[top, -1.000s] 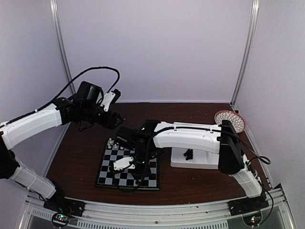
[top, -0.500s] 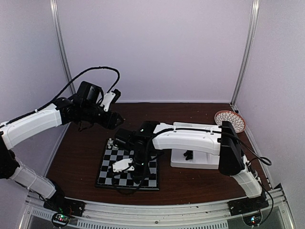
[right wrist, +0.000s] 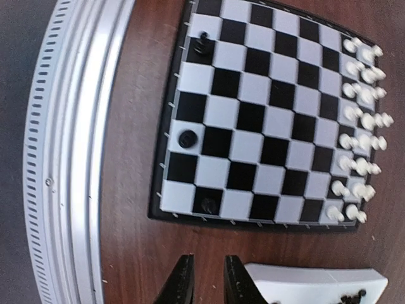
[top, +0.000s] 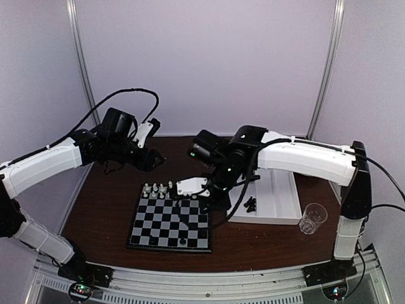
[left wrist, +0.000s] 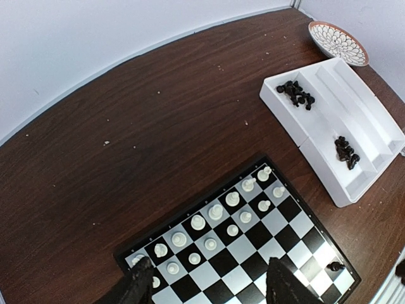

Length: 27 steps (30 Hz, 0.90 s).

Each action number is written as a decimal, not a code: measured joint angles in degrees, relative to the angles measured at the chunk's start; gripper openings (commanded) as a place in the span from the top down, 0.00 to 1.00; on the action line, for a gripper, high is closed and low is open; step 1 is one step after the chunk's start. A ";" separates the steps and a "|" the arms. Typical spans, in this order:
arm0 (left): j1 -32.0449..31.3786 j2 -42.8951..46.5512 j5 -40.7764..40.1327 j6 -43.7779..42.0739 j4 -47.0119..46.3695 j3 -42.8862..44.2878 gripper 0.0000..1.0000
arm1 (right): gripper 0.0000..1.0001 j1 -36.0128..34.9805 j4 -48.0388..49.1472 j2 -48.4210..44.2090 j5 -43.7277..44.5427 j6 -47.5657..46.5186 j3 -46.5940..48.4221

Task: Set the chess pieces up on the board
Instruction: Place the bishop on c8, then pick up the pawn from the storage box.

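**White's lined up, black is mostly in the tray**

So the flat square chessboard of black and pale grey checks (top: pixel 169 221) lies on the dark brown wooden worktop (top: pixel 104 209), up against the near side by the metal rail.

The tiny white plastic chessmen (left wrist: pixel 216 212) fill two rows along the board's far edge. As far as I can make out they're all standing.

Only three tiny black plastic chessmen (right wrist: pixel 186 138) are on the board, spread apart close to its near edge. The rest sit as two little heaps of black chessmen (left wrist: pixel 346 152) in separate compartments of the white rectangular divided plastic tray (left wrist: pixel 370 120). The tray is parked just right of the board.

Further right of the board, past the tray, there's a small clear glass cup (top: pixel 311 218). A round patterned dish (left wrist: pixel 338 43) sits off toward the far right corner.

The left hand (left wrist: pixel 212 285) hangs in the air off the board's far left side. Its fingers are spread wide with nothing between them.

The right hand (right wrist: pixel 205 285) is above the strip of worktop between the board's right edge and the tray. Its fingers (right wrist: pixel 183 278) are only a narrow slit apart, and there's no piece in that gap, just bare wood showing through.
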<state>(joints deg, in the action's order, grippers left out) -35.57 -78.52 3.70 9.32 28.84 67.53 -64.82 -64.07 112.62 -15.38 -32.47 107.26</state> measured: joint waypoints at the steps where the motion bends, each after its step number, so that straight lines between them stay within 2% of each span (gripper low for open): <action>1: 0.00 0.00 0.00 0.00 0.00 0.00 0.39 | 0.82 1.84 0.48 -1.92 0.24 -0.24 -1.79; 5: 0.02 -0.02 0.15 0.00 0.00 0.00 0.39 | 0.85 11.10 2.47 -5.46 1.64 -0.81 -7.26; 12: 0.02 -0.57 0.59 0.02 0.00 0.00 0.39 | 0.86 24.65 4.31 -3.74 4.39 -0.92 -14.23; 17: 0.02 -0.72 0.87 0.02 0.02 0.00 0.39 | 0.86 27.76 4.76 0.02 6.45 -0.79 -15.43; 27: 0.02 -0.90 1.33 0.02 0.04 0.00 0.39 | 0.86 27.96 4.79 5.88 9.94 -0.28 -15.58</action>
<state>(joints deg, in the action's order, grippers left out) -35.55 -79.42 5.04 9.34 28.88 67.53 -36.86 -59.29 118.50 -5.43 -32.75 91.68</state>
